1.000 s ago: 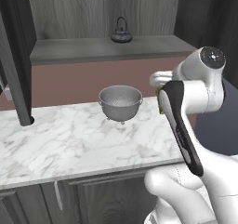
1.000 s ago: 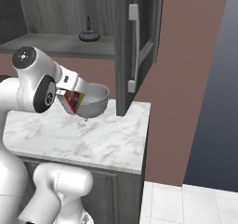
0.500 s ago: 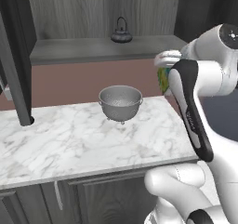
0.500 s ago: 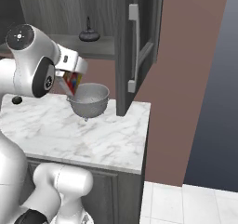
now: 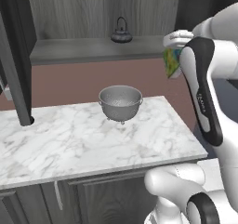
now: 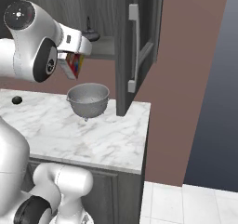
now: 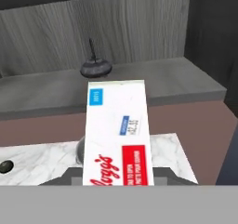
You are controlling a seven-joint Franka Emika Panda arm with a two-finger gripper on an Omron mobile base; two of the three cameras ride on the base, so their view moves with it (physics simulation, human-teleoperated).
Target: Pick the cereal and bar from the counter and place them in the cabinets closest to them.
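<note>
The cereal point(image 7: 118, 135) is being held up in the air, above the surface point(image 5: 83, 141) and close to the open cabinets point(image 5: 93, 49). The jaws of the gripper point(image 6: 69, 62) are pinching the cereal box from both sides. In the hand view the box is sticking up from 6 o'clock toward the middle, with its white face, a blue mark and a red patch showing. In the left base view a bit of its green-blue print is peeking out beside the white arm at about 2 o'clock. In the right base view its red and yellow corner is hanging under the hand at about 10 o'clock, a little above the colander point(image 6: 88, 99).

The colander is sitting on the white marble surface, near the back edge. A small dark kettle point(image 5: 121, 33) is standing on the grey shelf board point(image 7: 46, 93) inside the cabinets, past the top of the box in the hand view. A cabinet door point(image 6: 137, 42) is standing open at 12 o'clock in the right base view. A small black round knob point(image 6: 17, 100) is lying on the surface at 9 o'clock there.
</note>
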